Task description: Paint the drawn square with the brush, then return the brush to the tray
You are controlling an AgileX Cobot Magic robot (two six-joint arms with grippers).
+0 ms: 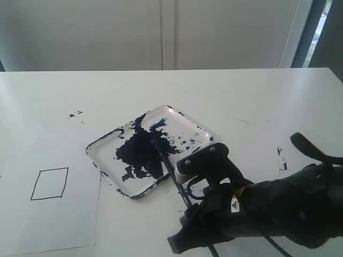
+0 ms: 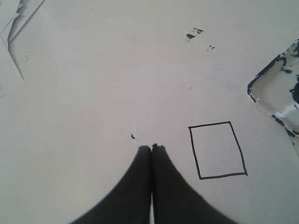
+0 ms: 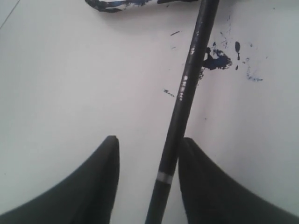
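Note:
The drawn square (image 1: 50, 183) is a thin black outline with a white inside, on a paper sheet (image 1: 59, 225) at the left. In the left wrist view my left gripper (image 2: 152, 147) is shut and empty just beside the square (image 2: 217, 150). The clear tray (image 1: 188, 130), smeared blue-black, lies mid-table. The brush (image 1: 170, 170) rests with its dark tip in the tray and its handle out over the rim onto the table. My right gripper (image 3: 149, 138) stands open around the handle of the brush (image 3: 187, 88), near its silver band; the handle is close against one finger.
Dark paint splatters mark the table right of the tray (image 1: 281, 158) and behind the paper (image 1: 74, 114). A blotch (image 3: 217, 59) lies beside the brush handle. The tray's corner (image 2: 275, 93) is near the square. The right arm's bulk (image 1: 278, 209) fills the front right.

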